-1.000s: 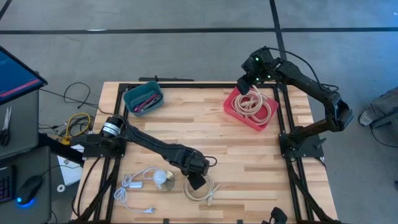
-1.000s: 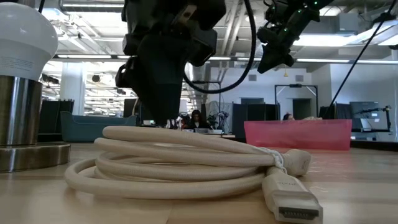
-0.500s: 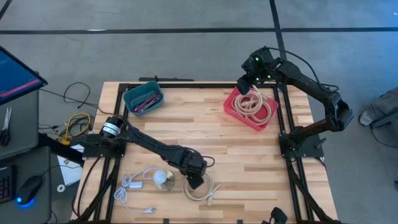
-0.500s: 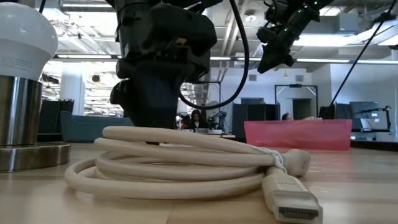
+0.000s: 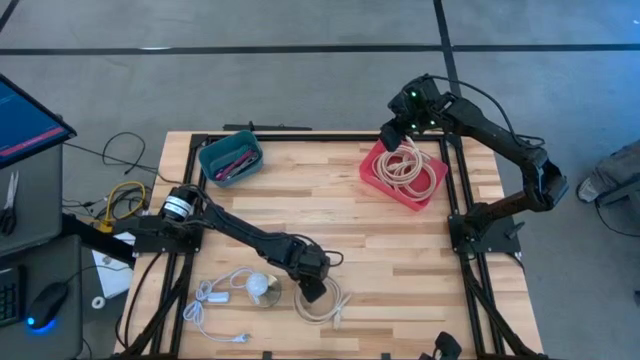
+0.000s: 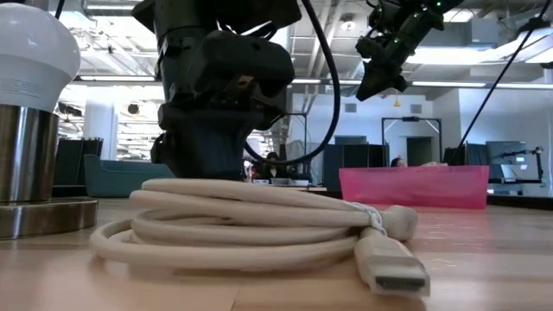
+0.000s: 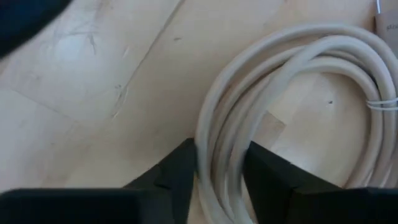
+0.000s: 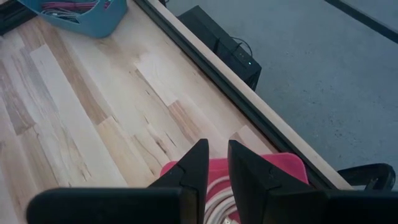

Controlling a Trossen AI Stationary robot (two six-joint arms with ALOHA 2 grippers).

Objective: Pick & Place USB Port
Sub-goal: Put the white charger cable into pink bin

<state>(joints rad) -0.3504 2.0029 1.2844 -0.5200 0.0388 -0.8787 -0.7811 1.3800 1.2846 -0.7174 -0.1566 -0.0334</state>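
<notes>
Open-plan robotics lab: exposed ceiling ducts (image 6: 328, 34), distant workstations (image 6: 510, 160), concrete floor (image 5: 300, 70).

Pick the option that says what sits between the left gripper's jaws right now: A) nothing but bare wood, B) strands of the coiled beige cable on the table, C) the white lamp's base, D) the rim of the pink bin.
B: in the left wrist view the left gripper has one jaw on each side of strands of the coiled beige cable lying on the wooden table.
</notes>
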